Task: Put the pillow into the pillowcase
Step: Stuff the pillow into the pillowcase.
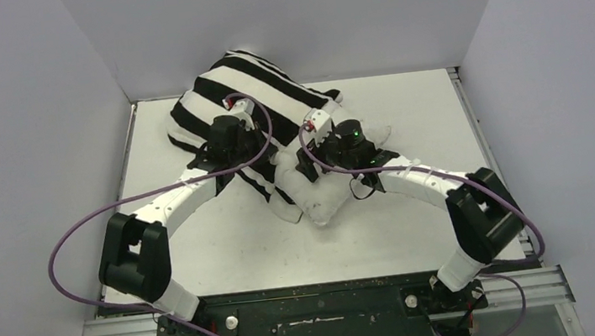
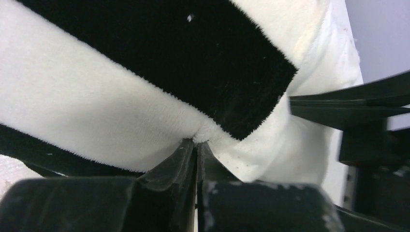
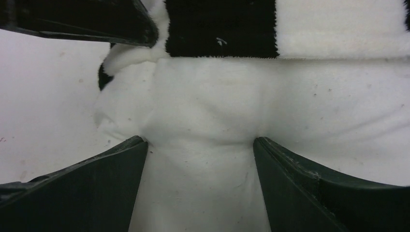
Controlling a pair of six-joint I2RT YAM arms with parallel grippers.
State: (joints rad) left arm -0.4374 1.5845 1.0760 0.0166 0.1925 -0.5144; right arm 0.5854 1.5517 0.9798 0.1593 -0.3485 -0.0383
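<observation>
White tabletop [image 1: 227, 248], plump woven pillow [image 1: 323, 203] inside wide-apart right hand [image 3: 199, 142], left hand [image 2: 197, 143] pinching plush striped pillowcase [image 1: 214, 93].

White table [image 1: 227, 244] with pillow [image 1: 319, 198] and pillowcase [image 1: 259, 83]

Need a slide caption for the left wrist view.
Left end effector shut on a fold of the black-and-white striped pillowcase.

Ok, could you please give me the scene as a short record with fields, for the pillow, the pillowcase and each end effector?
pillow: on the table, far part covered, near end bare
pillowcase: striped, drawn over the far part of the pillow
left end effector: shut, pinching pillowcase fabric
right end effector: open, one finger each side of a pillow bulge
task: not finished
</observation>
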